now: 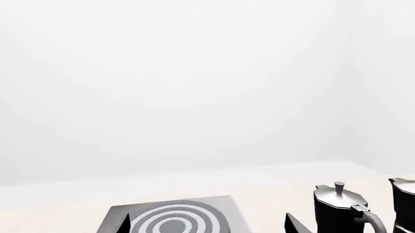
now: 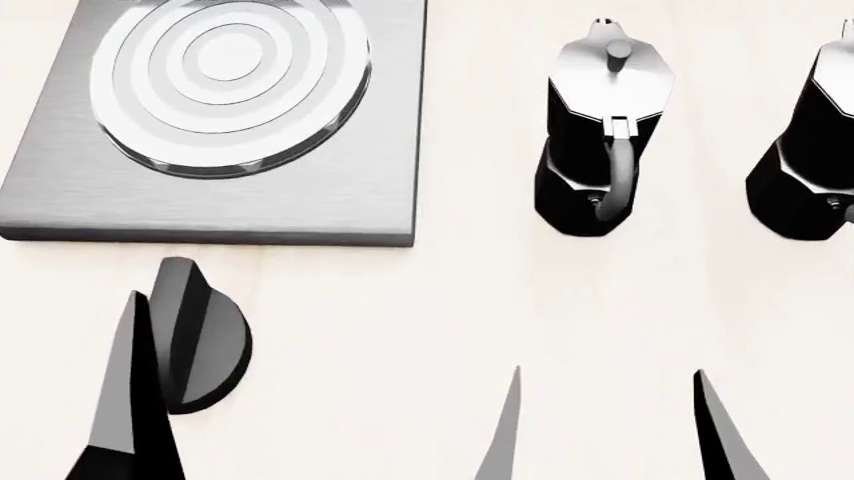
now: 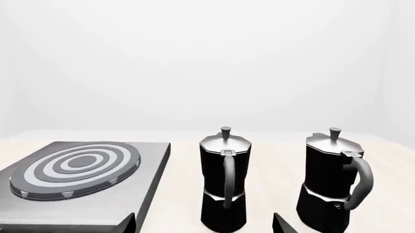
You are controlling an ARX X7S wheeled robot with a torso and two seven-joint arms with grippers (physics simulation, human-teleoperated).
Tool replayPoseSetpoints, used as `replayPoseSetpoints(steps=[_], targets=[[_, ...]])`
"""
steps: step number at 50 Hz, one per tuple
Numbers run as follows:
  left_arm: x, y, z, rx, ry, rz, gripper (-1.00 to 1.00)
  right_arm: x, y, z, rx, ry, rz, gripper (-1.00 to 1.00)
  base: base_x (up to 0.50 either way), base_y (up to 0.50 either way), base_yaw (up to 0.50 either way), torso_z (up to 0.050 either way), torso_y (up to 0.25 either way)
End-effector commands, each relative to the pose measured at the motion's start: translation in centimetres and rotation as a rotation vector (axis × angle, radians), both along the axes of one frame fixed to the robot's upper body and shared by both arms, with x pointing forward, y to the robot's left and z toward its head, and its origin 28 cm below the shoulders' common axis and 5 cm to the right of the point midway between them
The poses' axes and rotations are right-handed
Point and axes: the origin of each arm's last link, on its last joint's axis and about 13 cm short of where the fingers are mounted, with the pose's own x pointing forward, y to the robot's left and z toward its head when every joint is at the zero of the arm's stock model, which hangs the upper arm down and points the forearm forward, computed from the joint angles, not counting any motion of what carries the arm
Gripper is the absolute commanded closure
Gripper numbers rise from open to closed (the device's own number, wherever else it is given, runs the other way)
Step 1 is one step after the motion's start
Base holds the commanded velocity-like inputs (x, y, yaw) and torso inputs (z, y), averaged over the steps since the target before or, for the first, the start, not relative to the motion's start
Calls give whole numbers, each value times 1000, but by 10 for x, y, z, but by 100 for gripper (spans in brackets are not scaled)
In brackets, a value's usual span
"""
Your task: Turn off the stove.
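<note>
The stove [image 2: 334, 190] is a flat grey metal plate with a ringed round burner [image 2: 227, 75], at the upper left of the head view. Its black ridged knob [image 2: 220, 345] sits on the table just in front of the plate. One finger [image 2: 131, 400] of my left gripper overlaps the knob's left side; whether it touches I cannot tell. The left wrist view shows the left gripper [image 1: 207, 224] open, tips wide apart, with the stove [image 1: 224, 206] ahead. My right gripper [image 2: 607, 425] stands open over bare table, nothing between its fingers.
Two black-and-silver moka pots stand right of the stove: one [image 2: 601, 150] beyond the right gripper, the other [image 2: 814, 150] at the right edge of the head view. Both also show in the right wrist view, the nearer moka pot [image 3: 224, 179] straight ahead. The table is pale wood.
</note>
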Motion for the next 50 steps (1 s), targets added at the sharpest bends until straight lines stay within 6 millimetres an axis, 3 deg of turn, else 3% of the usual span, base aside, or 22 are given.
replayPoseSetpoints(steps=[1,12,29,50], targets=[[8,-5,10,6,-22,-2,-100,0,0,0,1,1,1,-100,0,0,0,0,0],[23,-9,0,10,-6,8,-100,0,0,0,1,1,1,-100,0,0,0,0,0],[57,-10,-36,43,83,59,-100,2,0,-2,-4,18,15,-100,0,0,0,0,0],[68,-12,-68,98,146,120,-100,2,0,-1,-2,17,18,-100,0,0,0,0,0]])
